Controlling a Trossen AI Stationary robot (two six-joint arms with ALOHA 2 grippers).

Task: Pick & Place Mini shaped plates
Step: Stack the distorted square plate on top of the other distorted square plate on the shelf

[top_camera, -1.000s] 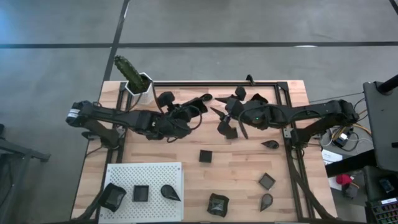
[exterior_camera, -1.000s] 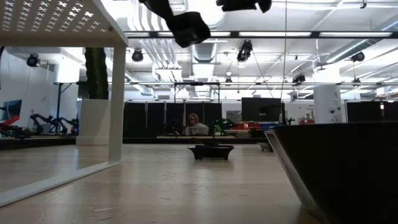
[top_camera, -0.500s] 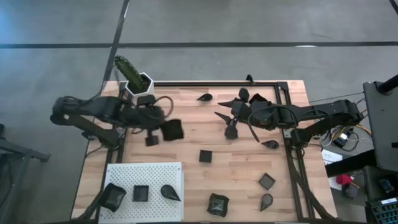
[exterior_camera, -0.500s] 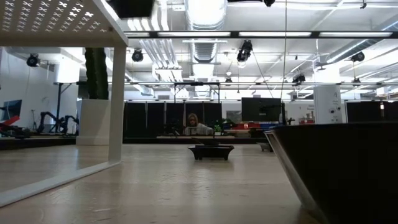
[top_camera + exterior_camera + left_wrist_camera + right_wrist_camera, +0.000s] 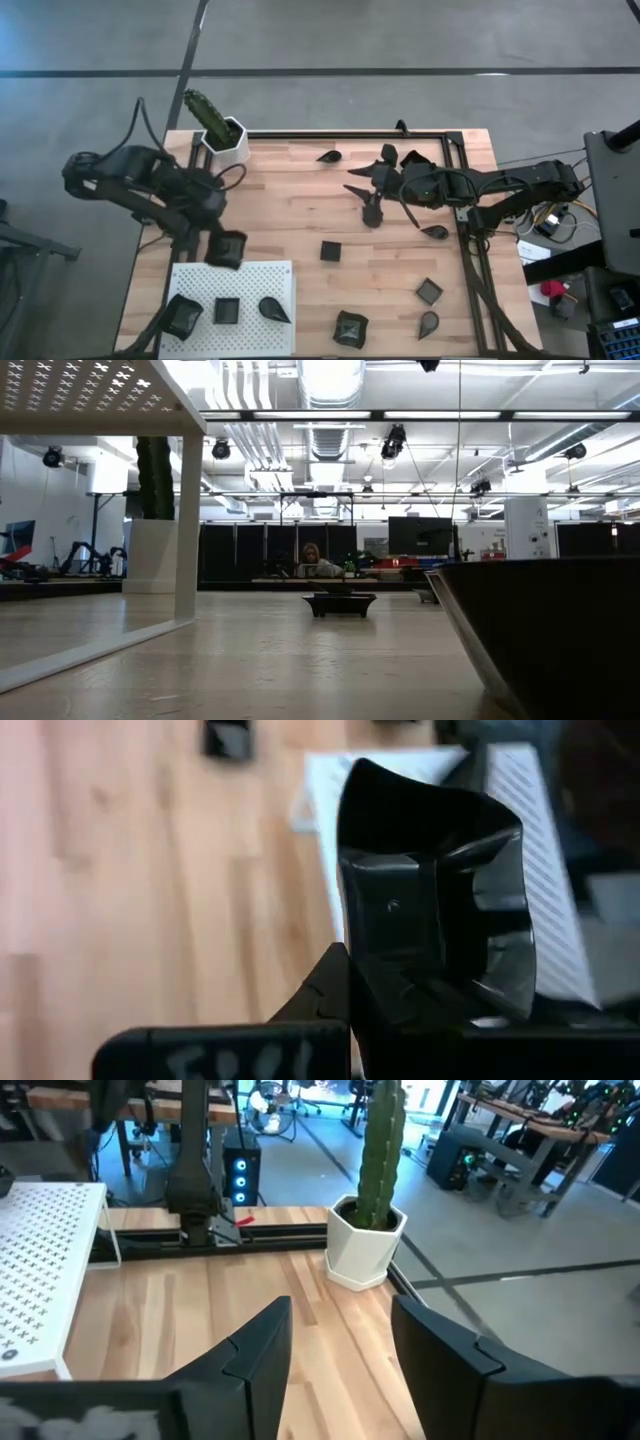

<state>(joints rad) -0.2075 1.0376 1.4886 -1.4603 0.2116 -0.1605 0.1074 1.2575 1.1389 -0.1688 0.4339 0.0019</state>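
Black square plate [image 5: 430,935] tilted – left hand [image 5: 216,227]

Held plate [image 5: 226,249]: dark, square with flared wavy edges, gripped by the left tool [image 5: 215,243], tilted, just over the back edge of the white board [image 5: 245,275].
Plates on the board: wavy one [image 5: 181,315], small square one [image 5: 227,311], teardrop one [image 5: 272,309], in a row.
Plates on the counter [image 5: 300,215]: square [image 5: 331,251] mid-counter; wavy [image 5: 350,327], square [image 5: 429,291] and teardrop [image 5: 428,322] near the front; teardrops [image 5: 327,156] [image 5: 434,232] farther back.
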